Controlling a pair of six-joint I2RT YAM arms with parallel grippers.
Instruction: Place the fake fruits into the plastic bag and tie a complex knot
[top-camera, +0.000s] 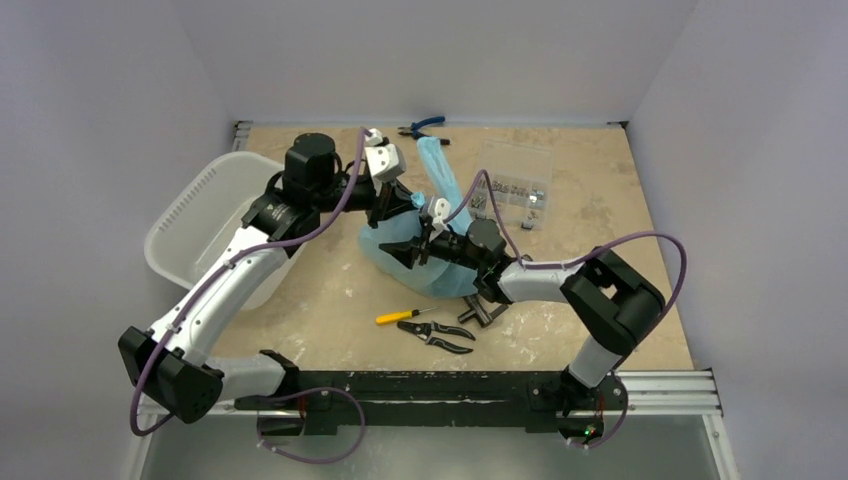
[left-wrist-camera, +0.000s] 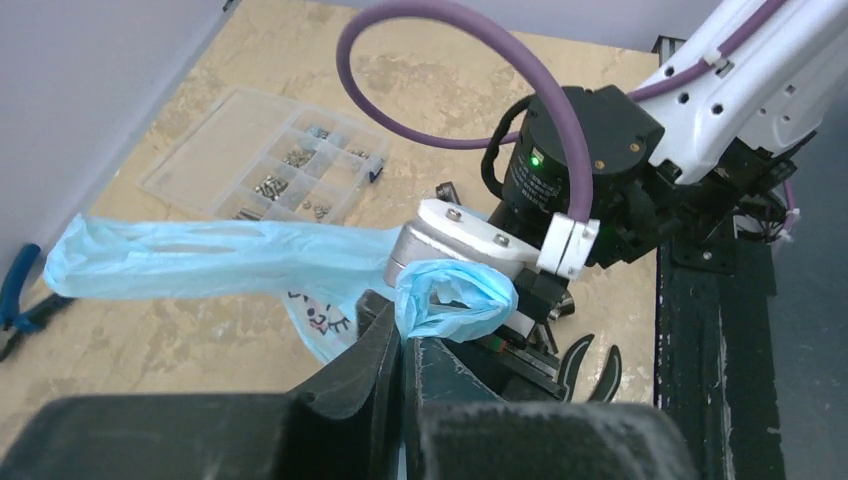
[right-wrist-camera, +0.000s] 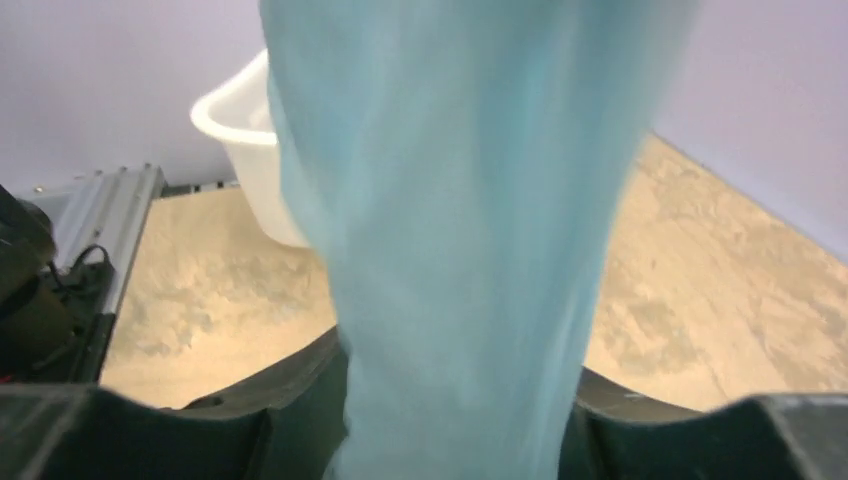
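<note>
- One thin, crinkly light-blue plastic bag (top-camera: 448, 283) sits mid-table, bulging. I see no fake fruits outside it, so I judge the loading done.
- Its loose end streams toward twelve o'clock. No finished knot shows, so the tying is left.
- My left gripper (left-wrist-camera: 402, 338) is pinched tight on a looped bunch of the bag's film.
- My right gripper (right-wrist-camera: 455, 430) has film running between its fingers; whether it is clamped, I cannot tell.
- From the bag, a white perforated tub (top-camera: 200, 225) lies at nine o'clock and a clear compartment box (top-camera: 512, 187) at one.

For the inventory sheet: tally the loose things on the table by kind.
Pliers: 2 (blue-handled pair, black pair)
Screwdriver: 1
Plastic bag: 1
White tub: 1
Parts box: 1
Unclear dark tool: 1
Total: 7
</note>
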